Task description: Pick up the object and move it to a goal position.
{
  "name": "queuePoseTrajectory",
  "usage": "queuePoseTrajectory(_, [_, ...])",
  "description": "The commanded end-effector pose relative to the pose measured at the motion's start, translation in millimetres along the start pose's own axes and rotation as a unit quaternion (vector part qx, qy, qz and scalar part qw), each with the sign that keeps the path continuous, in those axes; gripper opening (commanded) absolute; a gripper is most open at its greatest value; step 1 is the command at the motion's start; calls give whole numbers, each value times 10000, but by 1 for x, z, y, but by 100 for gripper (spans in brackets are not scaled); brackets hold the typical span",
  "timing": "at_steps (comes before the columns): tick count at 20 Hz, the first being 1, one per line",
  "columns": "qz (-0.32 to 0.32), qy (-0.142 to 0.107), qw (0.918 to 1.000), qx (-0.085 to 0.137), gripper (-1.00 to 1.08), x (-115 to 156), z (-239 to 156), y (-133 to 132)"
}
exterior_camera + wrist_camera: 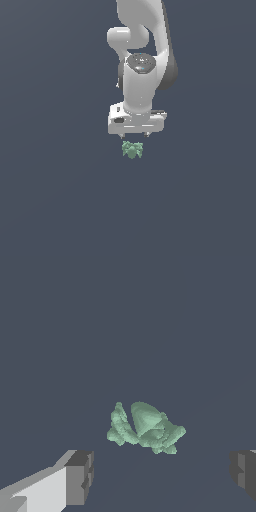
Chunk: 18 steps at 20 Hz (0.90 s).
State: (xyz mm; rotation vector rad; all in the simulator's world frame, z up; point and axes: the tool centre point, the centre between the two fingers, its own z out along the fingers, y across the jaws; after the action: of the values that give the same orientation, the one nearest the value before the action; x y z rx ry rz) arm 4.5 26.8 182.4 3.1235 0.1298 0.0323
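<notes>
Claw (pixel 133 135) positioned over the object (pixel 132 149), no contact observed.

In the exterior view the white arm (pixel 142 55) points straight down, with the small pale-green, spiky object lying on the dark grey bench (pixel 55 200) just beneath the two short fingertips. The wrist view shows the claw (pixel 162 478) spread wide: one dark finger pad (pixel 80 476) and its counterpart sit well apart, and the object (pixel 145 427) lies beyond the gap between them, touched by neither pad.
</notes>
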Motion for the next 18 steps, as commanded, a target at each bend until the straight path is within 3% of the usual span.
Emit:
queuePoseTrajectory(1, [-12, -20, 10000, 11, 100, -1, 1, -4])
queuePoseTrajectory(9, [-173, -17, 9998, 6, 100, -1, 2, -2])
queuePoseTrajectory(18, [-836, -31, 9965, 5, 100, -3, 9, -1])
